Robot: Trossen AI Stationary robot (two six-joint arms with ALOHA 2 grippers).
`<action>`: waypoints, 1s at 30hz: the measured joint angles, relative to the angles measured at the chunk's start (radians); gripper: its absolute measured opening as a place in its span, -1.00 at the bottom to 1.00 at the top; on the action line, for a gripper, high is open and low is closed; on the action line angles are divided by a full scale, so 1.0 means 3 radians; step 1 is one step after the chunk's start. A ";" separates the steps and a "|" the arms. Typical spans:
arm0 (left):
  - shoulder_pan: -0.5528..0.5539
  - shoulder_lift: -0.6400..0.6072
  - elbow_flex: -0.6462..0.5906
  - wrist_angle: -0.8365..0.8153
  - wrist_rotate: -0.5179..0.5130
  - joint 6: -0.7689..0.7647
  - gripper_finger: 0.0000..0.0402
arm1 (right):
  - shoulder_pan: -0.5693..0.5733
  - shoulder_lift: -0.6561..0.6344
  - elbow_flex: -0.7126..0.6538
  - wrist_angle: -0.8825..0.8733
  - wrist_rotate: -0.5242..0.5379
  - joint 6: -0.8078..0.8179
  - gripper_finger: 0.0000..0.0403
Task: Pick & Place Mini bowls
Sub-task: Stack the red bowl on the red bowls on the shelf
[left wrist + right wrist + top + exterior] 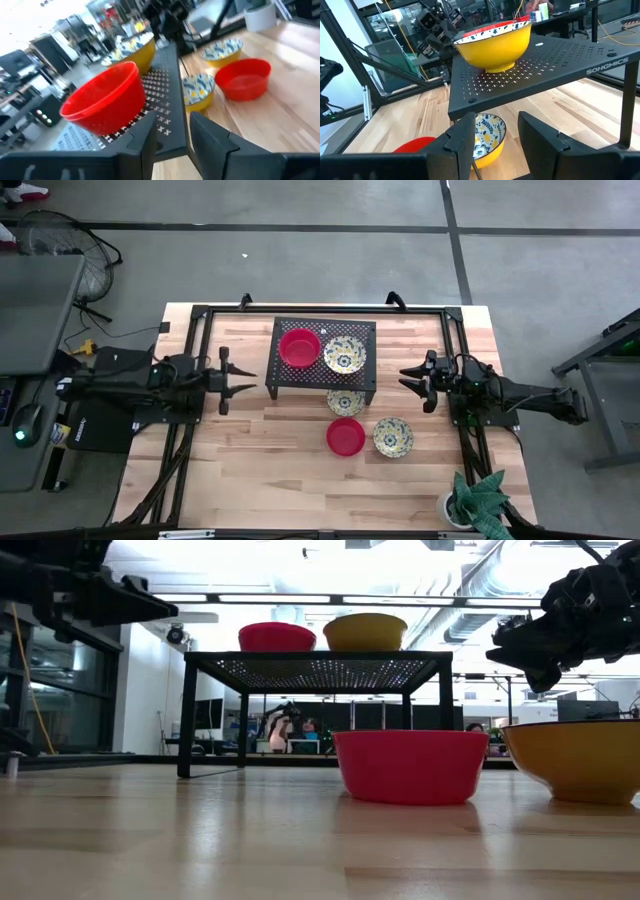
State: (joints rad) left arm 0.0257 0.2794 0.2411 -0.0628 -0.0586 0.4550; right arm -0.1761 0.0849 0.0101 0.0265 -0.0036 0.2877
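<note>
A black perforated stand (pixel 322 330) sits at the table's far middle. On it rest a red mini bowl (pixel 299 347) and a floral one, yellow outside (pixel 344 355). A second floral bowl (pixel 345 401) sits on the table, half under the stand's near edge. Nearer lie another red bowl (pixel 346 436) and a third floral bowl (pixel 393 437). My left gripper (pixel 240 380) hovers open left of the stand, higher than its top (pixel 175 135). My right gripper (pixel 412 382) hovers open right of the stand (pixel 497 137).
A black metal frame (pixel 200 320) runs round the table's edges. A small potted plant (pixel 478 500) stands at the near right corner. The stand's legs (pixel 186 720) leave a low gap beneath its top. Bare wood lies along the near left of the table (pixel 260 480).
</note>
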 joint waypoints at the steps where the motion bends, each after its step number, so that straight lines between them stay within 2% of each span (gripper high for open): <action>1: 0.0000 -0.0060 -0.0048 0.0021 0.0000 -0.0023 -0.44 | -0.0001 0.0001 0.0000 0.0000 0.0000 0.0000 -0.32; 10: 0.0000 -0.0452 -0.0380 0.0061 0.0074 -0.0054 -0.44 | 0.0000 0.0000 0.0000 0.0000 0.0000 -0.0001 -0.32; 21: 0.0000 -0.0703 -0.0731 0.0519 0.0325 -0.0150 -0.44 | 0.0000 0.0000 0.0000 0.0000 0.0000 0.0000 -0.32; 30: 0.0000 -0.0902 -0.0750 0.0274 0.0319 -0.0140 -0.44 | 0.0000 0.0000 0.0001 0.0000 0.0000 0.0000 -0.32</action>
State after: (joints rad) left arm 0.0257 0.0088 0.0161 0.0193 0.0371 0.4129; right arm -0.1762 0.0849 0.0103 0.0265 -0.0036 0.2877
